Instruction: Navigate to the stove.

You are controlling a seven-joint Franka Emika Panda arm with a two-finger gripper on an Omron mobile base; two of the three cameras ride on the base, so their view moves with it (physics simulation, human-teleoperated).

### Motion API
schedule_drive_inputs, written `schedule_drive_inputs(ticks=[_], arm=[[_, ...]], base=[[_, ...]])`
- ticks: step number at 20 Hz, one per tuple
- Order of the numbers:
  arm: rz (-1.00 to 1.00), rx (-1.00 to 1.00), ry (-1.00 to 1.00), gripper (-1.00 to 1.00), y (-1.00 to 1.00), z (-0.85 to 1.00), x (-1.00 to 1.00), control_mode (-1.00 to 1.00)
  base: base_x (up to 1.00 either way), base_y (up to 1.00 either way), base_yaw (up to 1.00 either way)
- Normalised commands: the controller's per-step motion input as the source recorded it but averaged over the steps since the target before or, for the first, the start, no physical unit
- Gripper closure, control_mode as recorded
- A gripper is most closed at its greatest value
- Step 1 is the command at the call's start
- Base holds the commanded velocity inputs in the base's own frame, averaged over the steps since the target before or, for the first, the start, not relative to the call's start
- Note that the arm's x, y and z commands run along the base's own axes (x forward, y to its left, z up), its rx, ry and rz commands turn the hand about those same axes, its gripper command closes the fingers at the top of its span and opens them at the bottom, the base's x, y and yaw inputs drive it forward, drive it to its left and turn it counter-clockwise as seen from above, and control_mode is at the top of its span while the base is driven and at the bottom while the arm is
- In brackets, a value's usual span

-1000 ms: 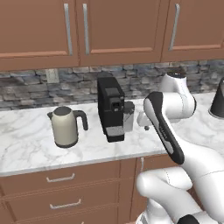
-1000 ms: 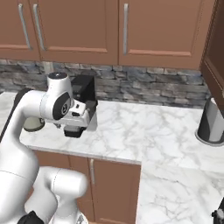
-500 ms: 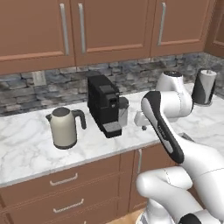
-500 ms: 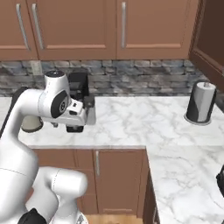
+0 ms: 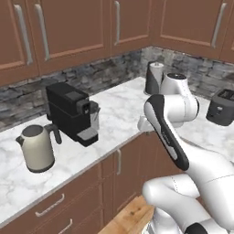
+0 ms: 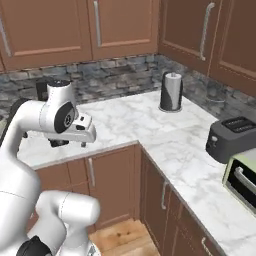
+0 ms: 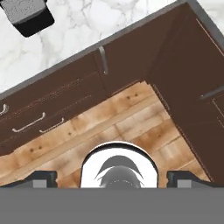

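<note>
The stove is out of view. My gripper hangs over the counter's front edge, left of the corner, and points down at the floor. In the hand view the gripper is open: its two dark fingertips stand far apart at the bottom, with nothing between them. Below them lie the wooden floor and dark cabinet fronts.
An L-shaped marble counter turns a corner ahead. It carries a black coffee machine, a cream kettle, a dark paper-towel roll, a black toaster and a light green toaster oven. Wall cabinets hang above.
The whole picture has shifted left, so the base has moved and turned right. The toaster and toaster oven have come into view. The arm keeps its pose.
</note>
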Motion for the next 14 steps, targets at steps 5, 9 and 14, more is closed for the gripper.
schedule_drive_inputs(ticks=[5, 9, 14], arm=[[0.0, 0.0, 0.0, -1.0, 0.0, 0.0, 0.0, 1.0], [0.0, 0.0, 0.0, -1.0, 0.0, 0.0, 0.0, 1.0], [0.0, 0.0, 0.0, -1.0, 0.0, 0.0, 0.0, 1.0]], base=[[-0.33, -0.26, -0.59], [-0.11, -0.52, -0.55], [0.0, -0.84, -0.45]])
